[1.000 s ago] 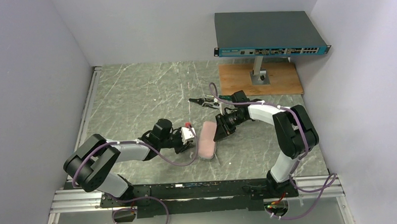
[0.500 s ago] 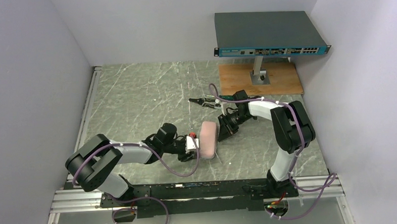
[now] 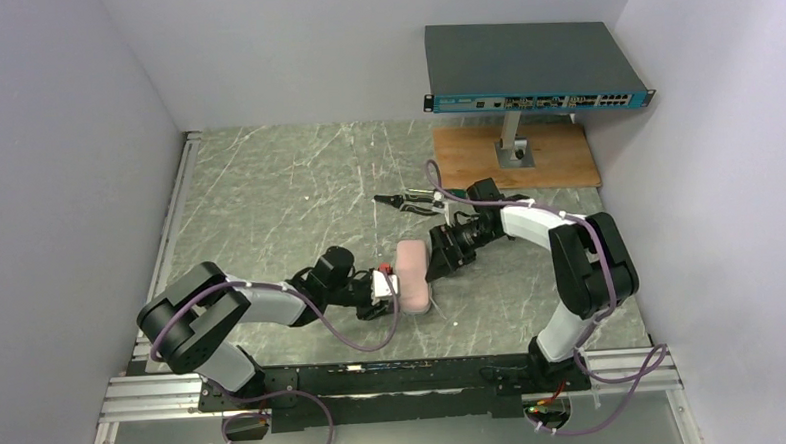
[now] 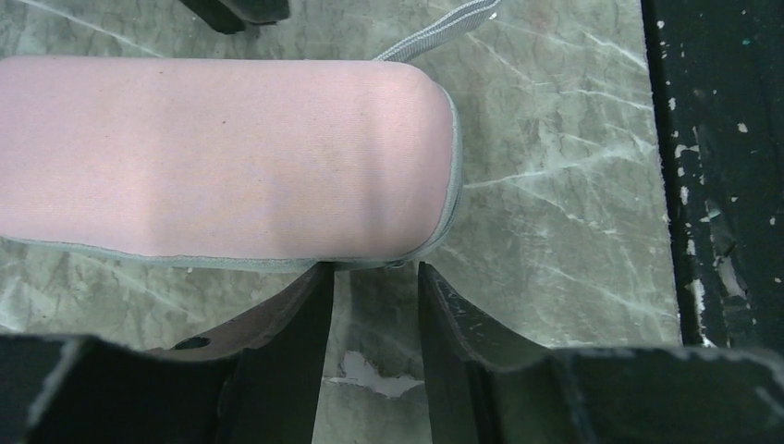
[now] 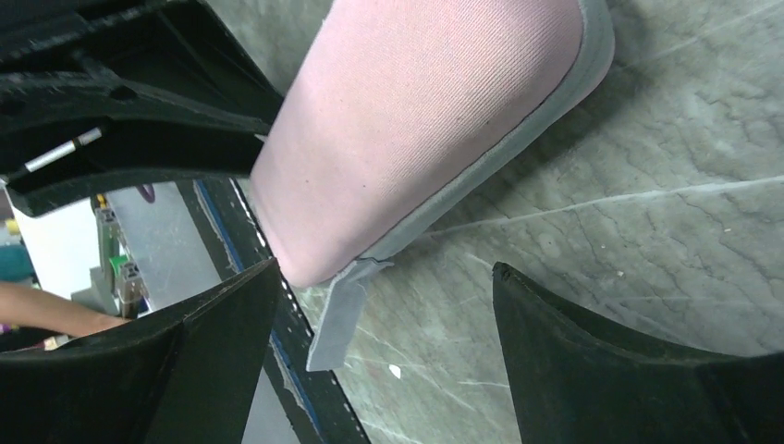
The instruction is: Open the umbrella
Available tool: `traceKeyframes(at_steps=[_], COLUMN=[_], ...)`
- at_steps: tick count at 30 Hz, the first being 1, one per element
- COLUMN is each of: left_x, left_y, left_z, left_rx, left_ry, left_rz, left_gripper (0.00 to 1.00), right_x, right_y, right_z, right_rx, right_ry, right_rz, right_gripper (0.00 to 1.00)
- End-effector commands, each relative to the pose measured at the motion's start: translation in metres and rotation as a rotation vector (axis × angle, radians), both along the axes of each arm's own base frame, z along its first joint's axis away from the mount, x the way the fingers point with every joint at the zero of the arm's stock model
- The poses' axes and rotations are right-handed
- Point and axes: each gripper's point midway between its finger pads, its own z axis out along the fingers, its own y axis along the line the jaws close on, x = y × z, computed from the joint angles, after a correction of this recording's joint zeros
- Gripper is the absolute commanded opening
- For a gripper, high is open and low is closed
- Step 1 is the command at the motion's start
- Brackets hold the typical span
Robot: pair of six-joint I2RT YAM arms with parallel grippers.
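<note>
Left gripper (image 3: 384, 285) sits low on the worktop (image 3: 267, 187) with its fingers (image 4: 305, 314) a little apart. Bare stone shows between them and nothing is in their grasp. The tips meet the grey seam along the long side of the umbrella (image 3: 412, 274), probably to find an edge to pinch or to brace it. That arm folds its elbow back toward the near left corner and runs its forearm rightward along the near edge, with the wrist level.

The umbrella lies flat in the near half of the worktop, about midway between the left and right edges. It is a closed pink bundle with grey trim and a grey strap (image 5: 337, 319). Whether the pink fabric is a case or the canopy cannot be told.

At the umbrella's farther end, the right gripper (image 3: 436, 260) stands spread wide and clear of the fabric, holding nothing. This looks like a release or a fresh approach. Its elbow juts toward the right edge and the forearm reaches back leftward, with the wrist tipped down at the bundle.
</note>
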Motion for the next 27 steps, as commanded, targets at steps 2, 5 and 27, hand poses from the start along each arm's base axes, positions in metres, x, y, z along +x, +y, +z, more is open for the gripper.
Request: traceKeyframes(at_steps=[2,5,27], left_x=[-0.001,-0.005,-0.002], left_y=[-0.004,-0.004,0.0], left_z=[-0.004,-0.01,-0.001], left_rx=[0.016,0.034,0.092], left_ry=[0.026,0.054,0.064], left_rz=[0.027,0.035,0.127], left_gripper=[0.46,0.47,0.48], right_x=[0.018,0.018,0.017], right_y=[0.009,0.011,0.034], right_z=[0.021,0.018,-0.001], right_rx=[0.044,0.018,0.035], right_ry=[-0.031,-0.03,0.058], right_rz=[-0.15,-0.19,-0.27], right_gripper=[0.87,0.88,0.69])
